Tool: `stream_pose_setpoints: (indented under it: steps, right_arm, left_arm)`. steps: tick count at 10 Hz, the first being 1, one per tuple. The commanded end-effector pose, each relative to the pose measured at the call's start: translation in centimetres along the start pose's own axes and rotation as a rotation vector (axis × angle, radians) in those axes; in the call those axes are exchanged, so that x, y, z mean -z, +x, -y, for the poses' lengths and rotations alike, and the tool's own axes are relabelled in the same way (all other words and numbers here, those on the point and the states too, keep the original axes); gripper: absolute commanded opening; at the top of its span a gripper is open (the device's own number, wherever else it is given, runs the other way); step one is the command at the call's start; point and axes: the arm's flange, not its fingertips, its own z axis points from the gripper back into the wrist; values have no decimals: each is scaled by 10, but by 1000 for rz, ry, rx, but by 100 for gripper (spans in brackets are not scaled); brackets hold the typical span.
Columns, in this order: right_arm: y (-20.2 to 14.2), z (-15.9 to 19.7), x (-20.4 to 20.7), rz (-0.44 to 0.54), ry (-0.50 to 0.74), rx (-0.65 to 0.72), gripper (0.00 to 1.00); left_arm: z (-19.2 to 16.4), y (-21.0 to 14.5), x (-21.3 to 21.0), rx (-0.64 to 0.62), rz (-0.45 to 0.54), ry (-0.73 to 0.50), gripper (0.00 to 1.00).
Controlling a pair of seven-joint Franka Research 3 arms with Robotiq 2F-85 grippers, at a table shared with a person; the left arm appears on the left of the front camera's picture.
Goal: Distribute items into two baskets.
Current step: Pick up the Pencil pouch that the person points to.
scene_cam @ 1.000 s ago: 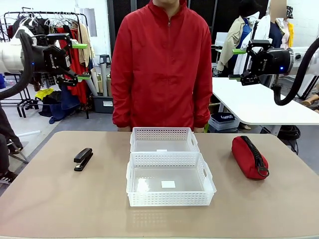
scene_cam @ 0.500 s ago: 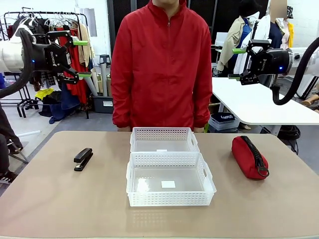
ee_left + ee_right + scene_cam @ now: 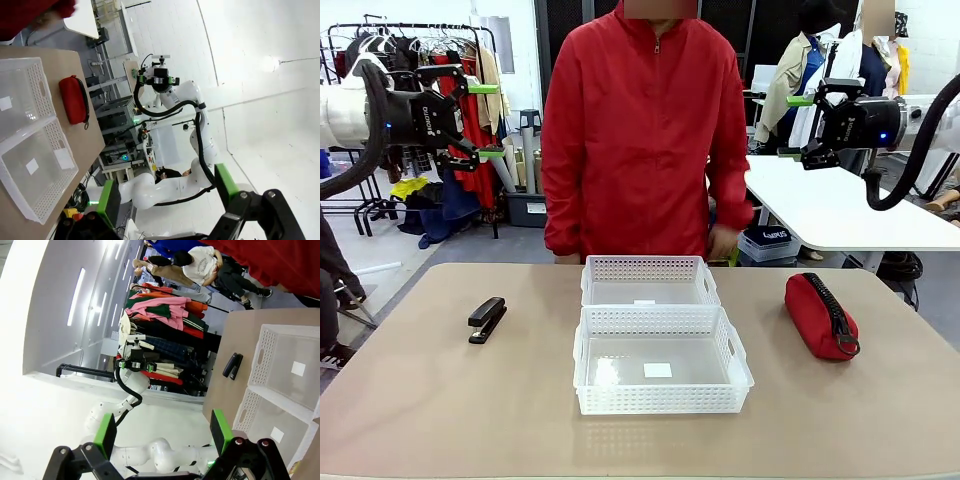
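A small black stapler (image 3: 487,319) lies on the tan table's left side. A red zippered pouch (image 3: 822,316) lies on the right side. Between them stand two white lattice baskets, one nearer me and the other (image 3: 648,268) touching it on the person's side; both hold nothing. My left gripper (image 3: 487,121) hangs open high at the left, well above the table. My right gripper (image 3: 795,127) hangs open high at the right. The left wrist view shows the pouch (image 3: 72,100) and both baskets (image 3: 35,150) beyond its open gripper (image 3: 167,195). The right wrist view shows the stapler (image 3: 232,365).
A person in a red jacket (image 3: 645,130) stands at the table's far edge behind the farther basket, one hand (image 3: 723,243) low near that edge. A clothes rack (image 3: 440,60) and a white table (image 3: 840,210) stand farther back. Bare tabletop surrounds the baskets.
The person has shifted slightly and one hand now shows by the far table edge. My left gripper has held still. The stapler, pouch and baskets have not moved.
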Motion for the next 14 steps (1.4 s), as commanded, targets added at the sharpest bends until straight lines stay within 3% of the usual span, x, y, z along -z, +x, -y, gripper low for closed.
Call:
stream_pose_setpoints:
  steps: [1,14]
  right_arm:
    - [0,-1,0,0,-2,-2,100]
    - [0,-1,0,0,-2,-2,100]
  left_arm:
    - [2,1,0,4,0,0,100]
    - [2,1,0,4,0,0,100]
